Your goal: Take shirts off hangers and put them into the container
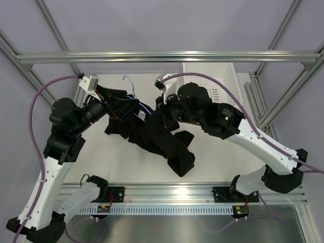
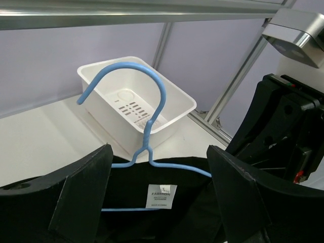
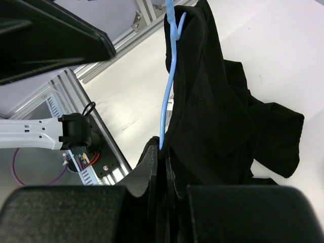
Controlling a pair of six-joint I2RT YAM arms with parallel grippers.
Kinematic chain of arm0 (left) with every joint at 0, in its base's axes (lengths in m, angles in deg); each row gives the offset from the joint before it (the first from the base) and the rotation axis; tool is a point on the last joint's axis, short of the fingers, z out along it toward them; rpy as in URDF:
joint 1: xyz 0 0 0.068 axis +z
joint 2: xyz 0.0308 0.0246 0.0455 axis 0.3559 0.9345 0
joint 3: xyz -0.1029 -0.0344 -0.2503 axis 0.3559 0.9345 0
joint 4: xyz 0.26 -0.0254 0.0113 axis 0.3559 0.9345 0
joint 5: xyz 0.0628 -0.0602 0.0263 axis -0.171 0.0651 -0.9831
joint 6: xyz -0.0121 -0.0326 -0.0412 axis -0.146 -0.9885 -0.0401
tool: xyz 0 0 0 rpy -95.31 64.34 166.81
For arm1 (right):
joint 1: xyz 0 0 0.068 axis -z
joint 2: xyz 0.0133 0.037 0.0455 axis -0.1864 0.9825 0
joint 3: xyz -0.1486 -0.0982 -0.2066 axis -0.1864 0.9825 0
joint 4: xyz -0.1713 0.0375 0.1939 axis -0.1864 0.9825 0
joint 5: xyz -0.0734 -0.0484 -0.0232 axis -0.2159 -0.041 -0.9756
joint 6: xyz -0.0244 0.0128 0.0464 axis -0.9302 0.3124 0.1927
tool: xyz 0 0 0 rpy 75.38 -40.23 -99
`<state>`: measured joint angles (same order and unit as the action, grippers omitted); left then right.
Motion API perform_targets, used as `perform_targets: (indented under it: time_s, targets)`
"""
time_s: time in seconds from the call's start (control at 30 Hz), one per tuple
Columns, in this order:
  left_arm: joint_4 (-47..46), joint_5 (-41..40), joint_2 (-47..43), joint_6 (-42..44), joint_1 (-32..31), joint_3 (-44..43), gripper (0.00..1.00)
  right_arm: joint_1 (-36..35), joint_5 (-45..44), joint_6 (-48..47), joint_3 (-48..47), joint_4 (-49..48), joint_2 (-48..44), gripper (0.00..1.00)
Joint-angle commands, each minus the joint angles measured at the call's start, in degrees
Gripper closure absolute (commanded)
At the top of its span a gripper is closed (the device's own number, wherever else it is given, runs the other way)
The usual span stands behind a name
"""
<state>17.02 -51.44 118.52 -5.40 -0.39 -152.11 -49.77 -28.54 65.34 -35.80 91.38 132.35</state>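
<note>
Black soft fabric shirt [image 1: 157, 136] is hung on thin light-blue wire hanger [image 2: 147, 142], trailing over the tabletop's [image 1: 111, 162] middle. Left gripper [image 2: 159, 167] is spread astride the collar; right gripper [image 3: 162, 157] is clamped on the shirt's fabric. White slotted plastic basket [image 2: 174, 98] is placed at the far-right corner.

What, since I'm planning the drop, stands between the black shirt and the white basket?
Nothing lies on the table between shirt and basket. The blue hanger is inside the shirt; the right arm overhangs the basket.

The white basket [image 2: 174, 119] stands open-topped; the hanger [image 2: 147, 135] hook rises before it.
</note>
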Motion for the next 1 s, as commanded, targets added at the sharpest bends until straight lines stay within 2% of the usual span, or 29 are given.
perform_targets:
  time_s: [0.0, 0.5, 0.63, 0.97]
  targets:
    - [-3.26, 0.73, 1.12, -0.52, -1.61, -1.32, 0.2, -0.57, 1.94, 0.13, -3.42, -3.69, 0.46, 1.0]
    - [-0.98, -2.62, 2.87, 3.09, -2.5, -3.08, 0.23, -0.57, 4.14, 1.1, -3.07, -3.16, -1.47, 1.0]
    - [-0.28, -3.06, 3.84, 3.88, -2.58, -4.04, 0.32, -0.84, 3.97, 1.27, -2.02, -3.16, -2.26, 1.0]
    - [-0.1, -3.68, 5.16, 4.15, -2.58, -5.63, 0.41, -1.1, 3.88, 1.1, -1.14, -2.46, -3.85, 1.0]
